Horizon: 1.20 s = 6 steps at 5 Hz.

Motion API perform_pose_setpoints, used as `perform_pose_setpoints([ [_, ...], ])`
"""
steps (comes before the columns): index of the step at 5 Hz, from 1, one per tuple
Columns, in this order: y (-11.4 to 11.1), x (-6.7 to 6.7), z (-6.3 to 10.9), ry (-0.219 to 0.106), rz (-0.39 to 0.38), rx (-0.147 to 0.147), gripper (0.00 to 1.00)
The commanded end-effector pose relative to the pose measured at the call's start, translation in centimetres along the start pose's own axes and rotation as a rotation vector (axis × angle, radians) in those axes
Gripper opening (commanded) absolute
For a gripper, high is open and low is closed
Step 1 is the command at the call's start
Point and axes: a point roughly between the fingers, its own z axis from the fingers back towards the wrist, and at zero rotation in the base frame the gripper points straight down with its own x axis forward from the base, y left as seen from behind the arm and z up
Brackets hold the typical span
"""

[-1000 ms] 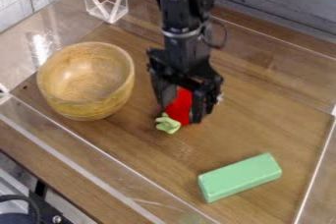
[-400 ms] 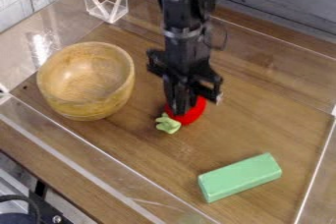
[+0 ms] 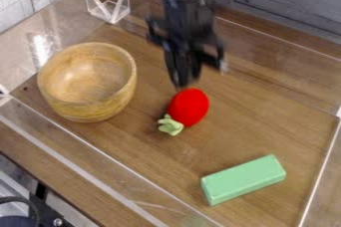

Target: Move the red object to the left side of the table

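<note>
Red object (image 3: pixel 186 108) below empty gripper (image 3: pixel 185 76)

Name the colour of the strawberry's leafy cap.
Pale green leafy cap on the red object; camera view.

Black arm (image 3: pixel 184 12), blurred; dark narrow fingers (image 3: pixel 185 69), possibly cabled.

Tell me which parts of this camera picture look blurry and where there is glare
Camera view: the tool and the arm above it are smeared by motion blur, so its jaws are hard to make out; the red object, the wooden bowl and the green block are sharp; pale glare streaks lie on the clear acrylic wall at left; soft shadows sit under each thing.
</note>
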Motion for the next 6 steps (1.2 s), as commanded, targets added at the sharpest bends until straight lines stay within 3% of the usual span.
perform_pose_setpoints([
  [1,0.4,0.9,3.1,-0.085,-0.005,0.003,0.0],
  [2,-0.8,0.2,1.7,-0.063,-0.04,-0.005,1.0],
  [4,-2.9,-0.7,-1.1,-0.029,-0.089,-0.018,1.0],
  [6,-2.7,-0.2,-3.6,-0.062,-0.056,-0.02,1.0],
])
